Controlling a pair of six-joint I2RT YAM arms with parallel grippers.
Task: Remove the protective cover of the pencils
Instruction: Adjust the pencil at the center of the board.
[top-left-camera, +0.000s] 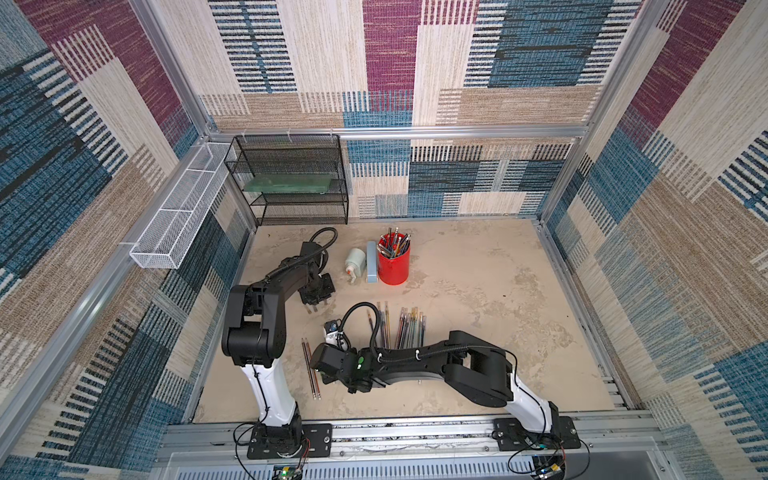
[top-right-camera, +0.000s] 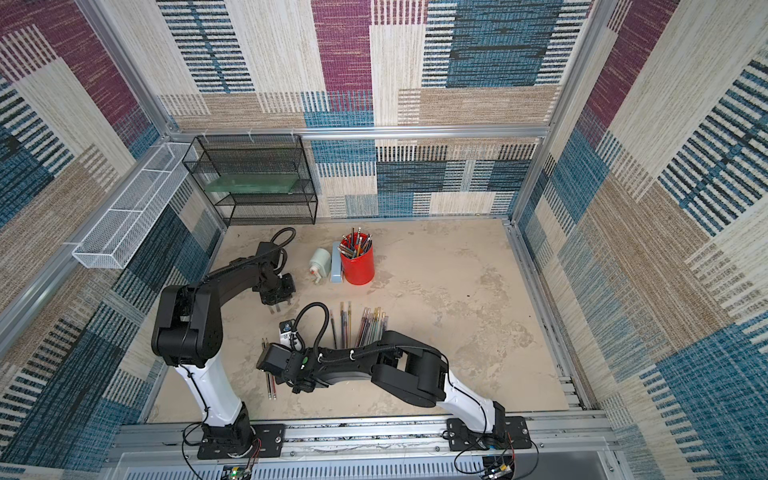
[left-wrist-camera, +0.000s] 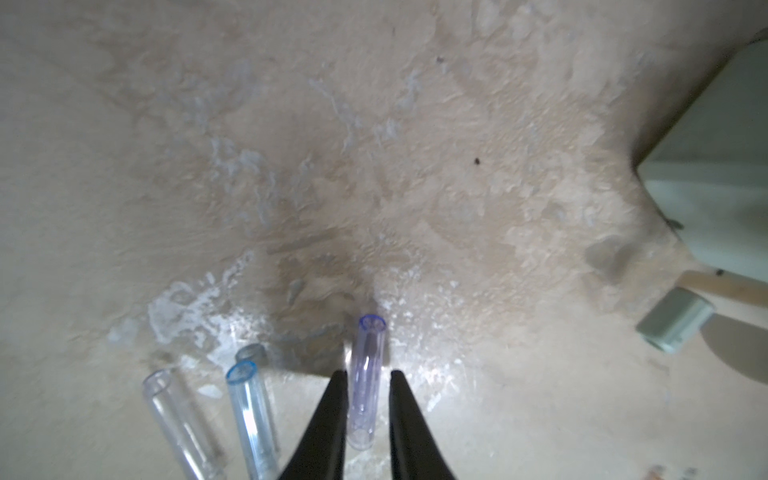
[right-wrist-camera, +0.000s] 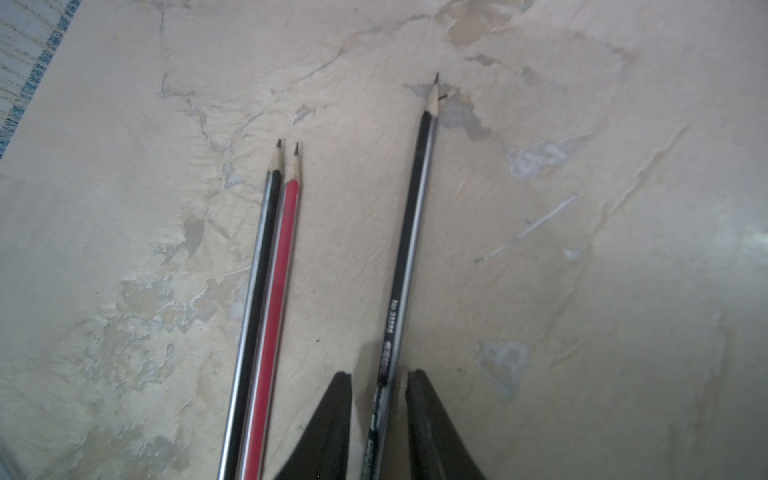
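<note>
In the left wrist view my left gripper (left-wrist-camera: 365, 372) stands slightly open astride a clear, purple-rimmed protective cover (left-wrist-camera: 365, 382) lying on the table, with a gap showing beside one finger. Two more empty covers, one blue-rimmed (left-wrist-camera: 249, 415) and one clear (left-wrist-camera: 174, 415), lie beside it. My right gripper (right-wrist-camera: 379, 372) is open around a bare black-and-silver pencil (right-wrist-camera: 409, 249), with gaps on both sides. A black pencil (right-wrist-camera: 259, 311) and a red pencil (right-wrist-camera: 272, 311) lie bare next to it. Several pencils still in covers (top-left-camera: 409, 328) lie mid-table in both top views.
A red cup (top-left-camera: 393, 259) full of pencils stands at the back, with a pale blue block (top-left-camera: 372, 262) and a pale green sharpener (top-left-camera: 355, 262) to its left. A black mesh shelf (top-left-camera: 291, 178) and a white wire basket (top-left-camera: 174, 216) line the back-left walls.
</note>
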